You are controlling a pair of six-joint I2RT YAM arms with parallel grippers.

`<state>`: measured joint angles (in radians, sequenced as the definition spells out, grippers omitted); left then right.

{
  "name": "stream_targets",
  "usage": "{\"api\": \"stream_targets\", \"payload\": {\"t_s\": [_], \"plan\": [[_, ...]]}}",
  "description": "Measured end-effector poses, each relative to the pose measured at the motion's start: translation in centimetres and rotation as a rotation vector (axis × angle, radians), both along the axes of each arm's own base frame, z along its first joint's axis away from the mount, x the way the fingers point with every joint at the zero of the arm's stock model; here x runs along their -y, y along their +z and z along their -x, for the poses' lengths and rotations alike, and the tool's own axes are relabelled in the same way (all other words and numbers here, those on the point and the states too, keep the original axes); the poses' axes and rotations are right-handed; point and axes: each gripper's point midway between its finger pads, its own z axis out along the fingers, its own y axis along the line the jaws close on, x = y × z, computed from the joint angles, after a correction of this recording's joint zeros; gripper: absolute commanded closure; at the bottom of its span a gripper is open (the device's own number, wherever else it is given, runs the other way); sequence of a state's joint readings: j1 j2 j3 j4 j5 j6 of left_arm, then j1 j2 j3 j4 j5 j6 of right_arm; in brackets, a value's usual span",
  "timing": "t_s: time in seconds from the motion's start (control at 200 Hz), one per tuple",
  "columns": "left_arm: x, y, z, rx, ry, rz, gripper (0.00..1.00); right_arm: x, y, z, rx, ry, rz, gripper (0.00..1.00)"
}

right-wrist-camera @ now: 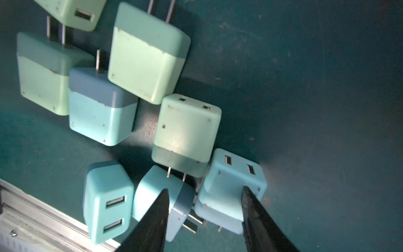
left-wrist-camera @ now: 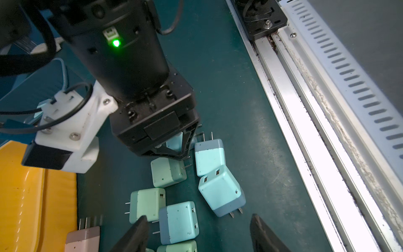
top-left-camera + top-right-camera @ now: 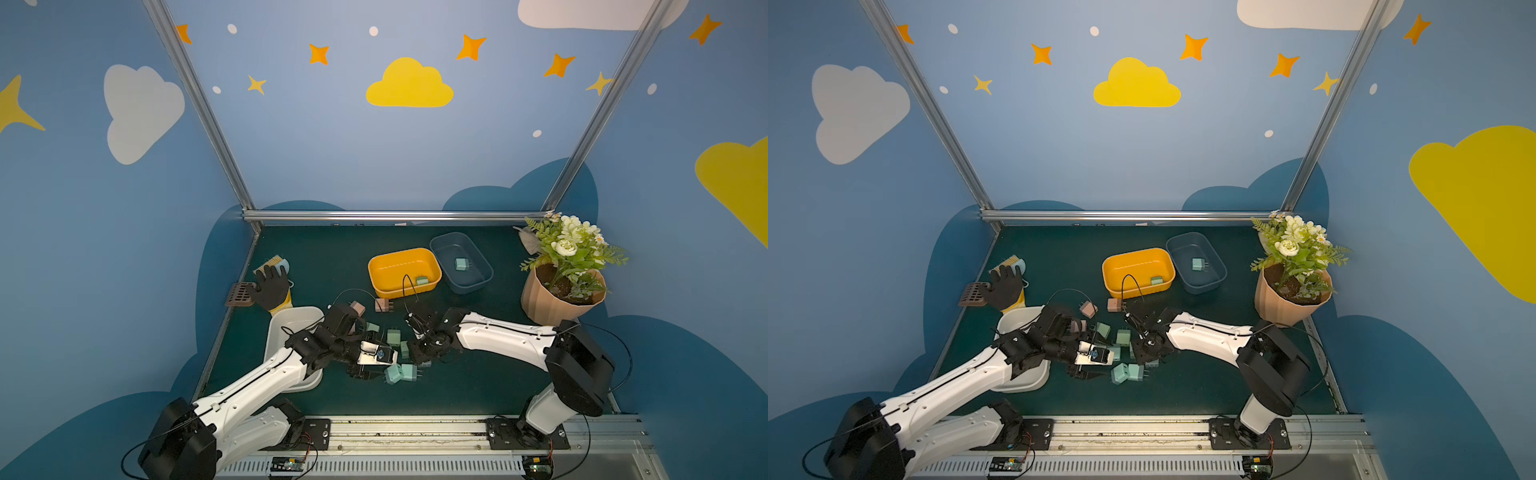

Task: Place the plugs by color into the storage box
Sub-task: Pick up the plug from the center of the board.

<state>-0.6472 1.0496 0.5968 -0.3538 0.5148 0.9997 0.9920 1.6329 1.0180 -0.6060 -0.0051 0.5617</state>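
Observation:
Several green and blue plugs (image 3: 393, 336) lie clustered mid-table in both top views, with two pink plugs (image 3: 382, 305) behind them. My left gripper (image 2: 198, 220) is open above a blue plug (image 2: 181, 222) and a tilted blue plug (image 2: 220, 189). My right gripper (image 1: 205, 191) is open, its tips over two blue plugs (image 1: 231, 187), and grips nothing. The orange box (image 3: 395, 291) holds one green plug (image 3: 422, 280). The dark blue box (image 3: 469, 286) holds one teal plug (image 3: 460, 264). A white box (image 3: 272, 345) lies under my left arm.
A black glove (image 3: 272, 286), a brush (image 3: 272, 264) and a brown grate (image 3: 241, 293) lie at the back left. A potted plant (image 3: 557, 299) stands at the right. A metal rail (image 3: 415, 432) runs along the front edge, close to the plugs.

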Motion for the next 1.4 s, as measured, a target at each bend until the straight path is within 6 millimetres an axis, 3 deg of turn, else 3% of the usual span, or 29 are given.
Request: {"api": "stream_targets", "payload": {"t_s": [0.41, 0.691, 0.931, 1.397], "plan": [[-0.2, -0.5, 0.1, 0.023, -0.004, -0.035, 0.26, 1.9, 0.6, -0.3, 0.042, -0.002, 0.069, 0.46], [-0.1, -0.5, 0.2, 0.030, -0.014, -0.041, 0.26, 2.1, -0.9, 0.0, 0.010, 0.004, 0.108, 0.45], [-0.1, -0.7, 0.2, 0.035, -0.012, -0.050, 0.25, 2.3, -2.7, 0.6, -0.045, 0.010, 0.145, 0.51], [-0.1, -0.1, 0.2, 0.053, -0.009, -0.036, 0.26, 3.2, -1.0, -1.0, -0.012, -0.054, 0.109, 0.68]]}}
